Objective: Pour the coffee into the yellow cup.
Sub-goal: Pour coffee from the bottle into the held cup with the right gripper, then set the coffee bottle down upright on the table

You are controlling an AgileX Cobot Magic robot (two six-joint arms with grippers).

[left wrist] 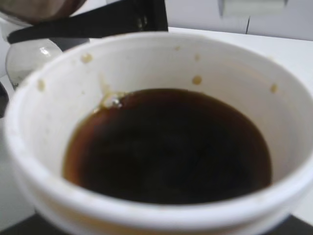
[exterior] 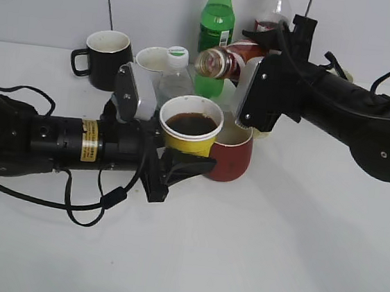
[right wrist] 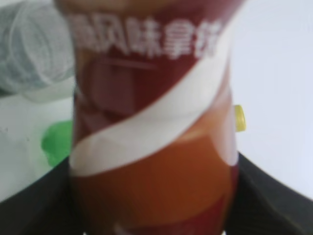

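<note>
My left gripper is shut on the yellow cup and holds it above the table. The cup has a white rim and holds dark coffee; it fills the left wrist view, with coffee inside and brown splashes on its white wall. My right gripper is shut on the brown coffee bottle, which lies tipped sideways, open mouth to the left, just above and behind the cup. The bottle with its white swoosh fills the right wrist view. No stream shows at the mouth.
A dark-red mug stands right behind the cup. A black mug, a white cup, a clear capped bottle, a green bottle and a cola bottle stand at the back.
</note>
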